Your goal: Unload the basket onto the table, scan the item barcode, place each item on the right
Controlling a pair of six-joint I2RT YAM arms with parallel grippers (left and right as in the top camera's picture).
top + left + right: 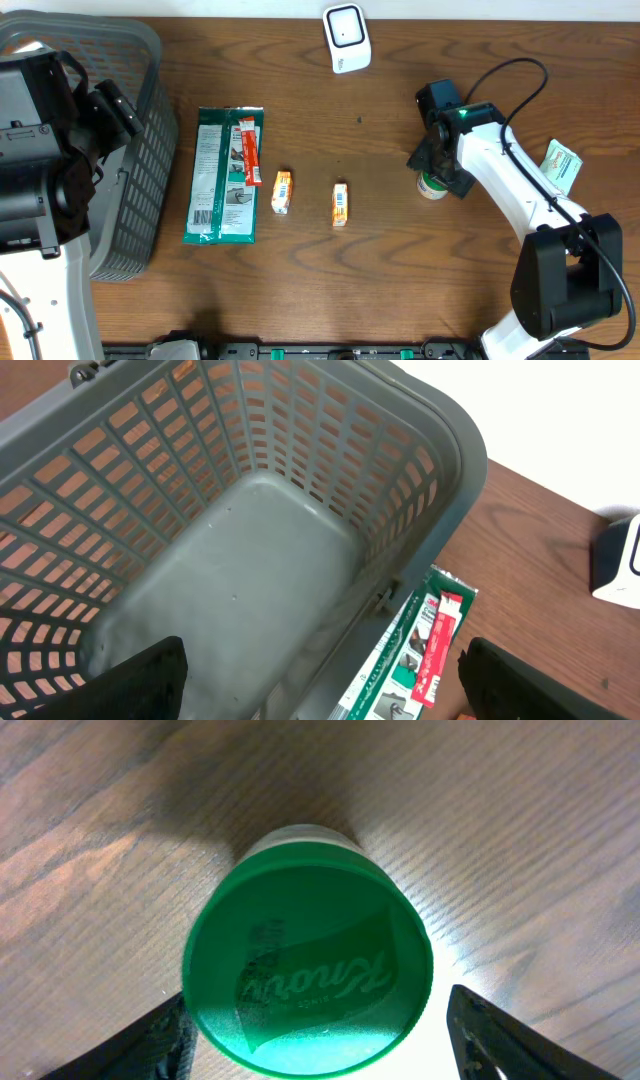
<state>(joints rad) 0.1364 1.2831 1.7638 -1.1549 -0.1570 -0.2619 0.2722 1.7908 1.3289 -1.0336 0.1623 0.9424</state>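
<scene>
Hovering over the green-lidded Knorr jar (pixel 310 960) standing on the table (pixel 400 290), the right tool (pixel 322 1045) had its jaws spread either side, nothing clamped yet, so I'd have dropped lower and squeezed the body squarely, keeping the label's barcode uncovered.

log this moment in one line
right pincer: open, astride green-lidded jar | left pincer: open, above basket | jar: upright on table
</scene>
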